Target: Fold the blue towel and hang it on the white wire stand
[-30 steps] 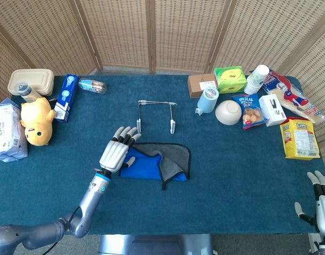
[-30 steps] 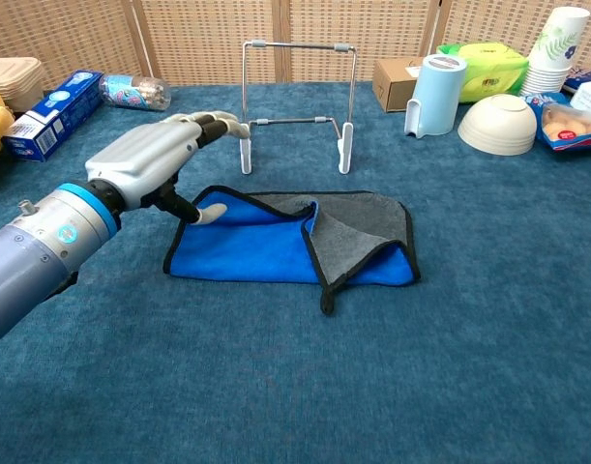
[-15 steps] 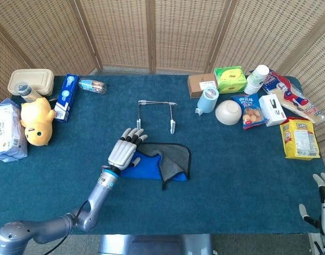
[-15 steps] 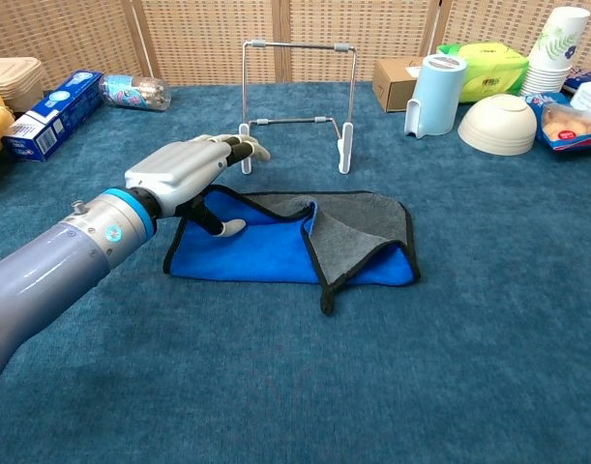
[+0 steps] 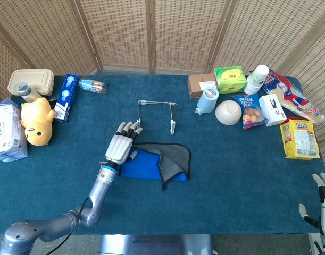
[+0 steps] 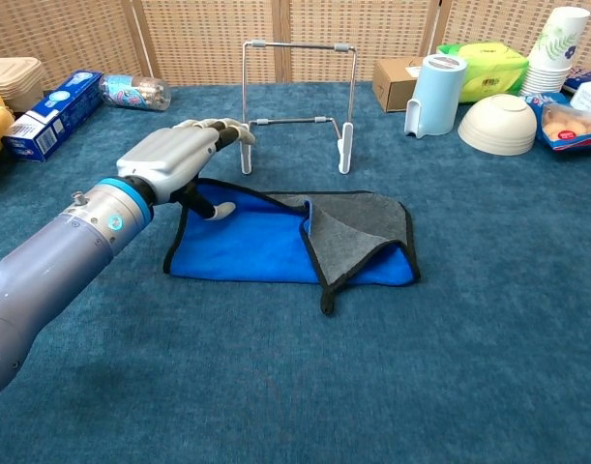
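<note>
the left hand (image 6: pixel 174 155) has drawn back a little toward the left end of the blue towel (image 6: pixel 247 246) since half a second ago, when it reached further over the cloth; its arm now lies at a steeper slant across the table (image 5: pixel 231 175). the fingers are straight and loosely spread, the thumb hanging down at or just above the towel's upper left corner, and they hold nothing. the towel itself has not shifted. it lies flat in front of the white wire stand (image 6: pixel 295 106), folded once, soft blue pile with a dark bound edge and a grey flap turned back over its right half. the stand is thin bent metal rod with white plastic feet, upright and bare, just behind the towel. the table cover is a dense teal felt. the right hand (image 5: pixel 324 207) shows only at the lower right corner of the head view, pale fingers pointing up, empty and apart. a smooth white bowl (image 6: pixel 496 124) sits upside down among packets at the right, and a plush yellow toy (image 5: pixel 36 121) rests at the left.
</note>
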`<act>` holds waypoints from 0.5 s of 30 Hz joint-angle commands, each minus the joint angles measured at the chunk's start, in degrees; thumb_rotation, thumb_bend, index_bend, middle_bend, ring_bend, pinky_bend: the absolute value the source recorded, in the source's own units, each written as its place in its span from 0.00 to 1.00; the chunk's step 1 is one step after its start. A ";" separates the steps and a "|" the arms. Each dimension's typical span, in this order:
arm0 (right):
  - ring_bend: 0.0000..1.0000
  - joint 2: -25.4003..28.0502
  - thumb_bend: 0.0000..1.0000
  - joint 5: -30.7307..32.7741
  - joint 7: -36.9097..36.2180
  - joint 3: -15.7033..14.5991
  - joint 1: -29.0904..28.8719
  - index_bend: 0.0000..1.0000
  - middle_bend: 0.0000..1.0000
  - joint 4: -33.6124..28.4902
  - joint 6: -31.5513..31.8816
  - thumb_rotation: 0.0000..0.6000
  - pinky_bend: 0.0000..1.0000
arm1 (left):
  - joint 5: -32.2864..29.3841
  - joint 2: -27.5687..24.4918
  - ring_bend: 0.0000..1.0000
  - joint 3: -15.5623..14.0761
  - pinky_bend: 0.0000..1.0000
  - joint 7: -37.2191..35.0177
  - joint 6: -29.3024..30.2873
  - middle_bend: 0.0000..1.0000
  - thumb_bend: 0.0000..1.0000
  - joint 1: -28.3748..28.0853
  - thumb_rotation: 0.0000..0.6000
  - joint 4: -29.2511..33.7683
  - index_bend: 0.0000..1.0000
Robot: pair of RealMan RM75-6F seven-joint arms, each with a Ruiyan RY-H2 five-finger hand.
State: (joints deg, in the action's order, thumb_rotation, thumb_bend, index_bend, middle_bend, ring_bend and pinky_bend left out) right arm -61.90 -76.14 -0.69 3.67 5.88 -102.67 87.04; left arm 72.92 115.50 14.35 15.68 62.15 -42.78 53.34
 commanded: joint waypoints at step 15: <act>0.00 0.42 0.33 -1.06 0.19 -0.19 0.22 0.06 0.04 -0.89 0.67 1.00 0.00 | 2.96 -3.60 0.00 -1.57 0.00 0.62 4.29 0.08 0.41 1.66 1.00 5.78 0.14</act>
State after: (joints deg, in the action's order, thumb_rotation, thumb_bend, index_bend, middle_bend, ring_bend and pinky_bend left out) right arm -61.49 -77.20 -0.49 3.48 6.11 -103.55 87.70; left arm 75.33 112.81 13.23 15.99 65.91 -41.51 57.79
